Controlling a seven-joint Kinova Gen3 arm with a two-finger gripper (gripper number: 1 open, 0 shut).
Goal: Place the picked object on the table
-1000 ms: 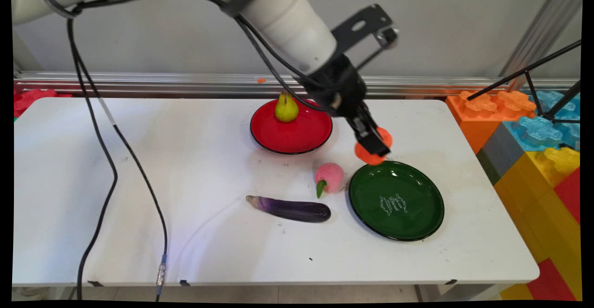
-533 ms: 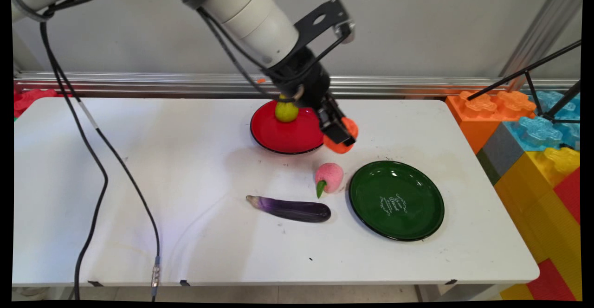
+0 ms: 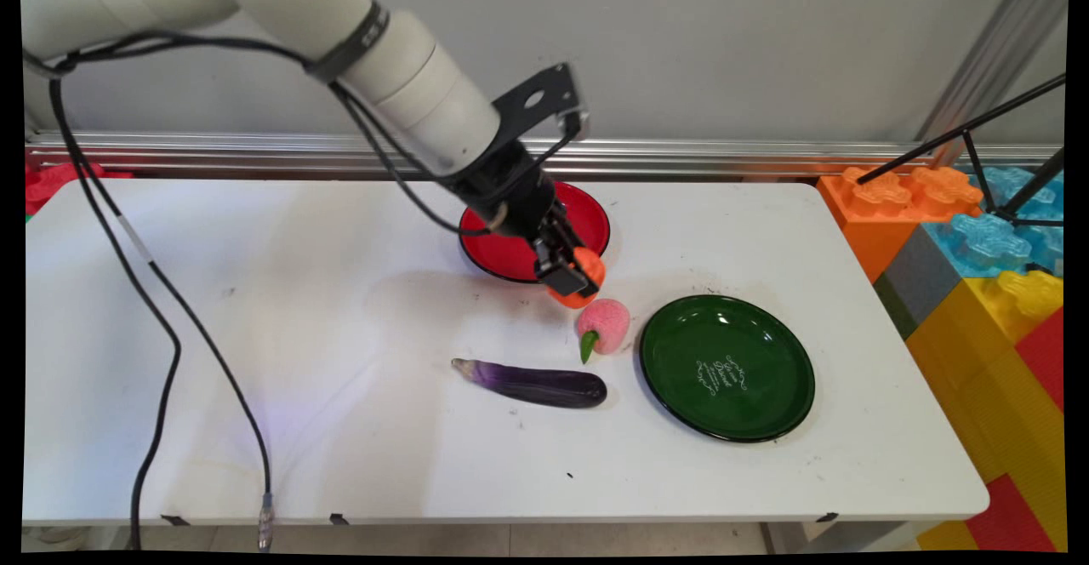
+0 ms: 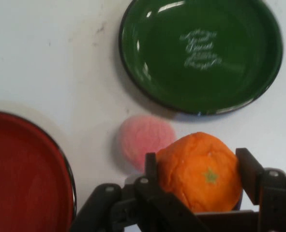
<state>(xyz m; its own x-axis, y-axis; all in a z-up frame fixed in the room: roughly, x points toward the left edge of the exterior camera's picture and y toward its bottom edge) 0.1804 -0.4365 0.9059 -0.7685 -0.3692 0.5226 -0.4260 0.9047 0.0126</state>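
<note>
1. Clamping across its middle, the gripper [image 4: 198,176] has both fingers pressed on the orange [image 4: 201,170], held well above the table beside the red plate [image 3: 510,250].
2. Rounded and matte, it looks light and slightly soft; a grip across the widest part suits it.
3. Just beside: a fuzzy pink peach [image 3: 604,325], then the glossy green plate [image 3: 766,416].
4. Farther out lies a smooth purple eggplant [image 3: 532,383].

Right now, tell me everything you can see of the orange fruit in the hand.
The orange fruit is round, with a dull, slightly dimpled skin and a small greenish star mark on the side facing the hand camera. It looks like a soft toy fruit. The hand grips it from two sides and holds it above the white table, between the red plate and the pink peach.
</note>
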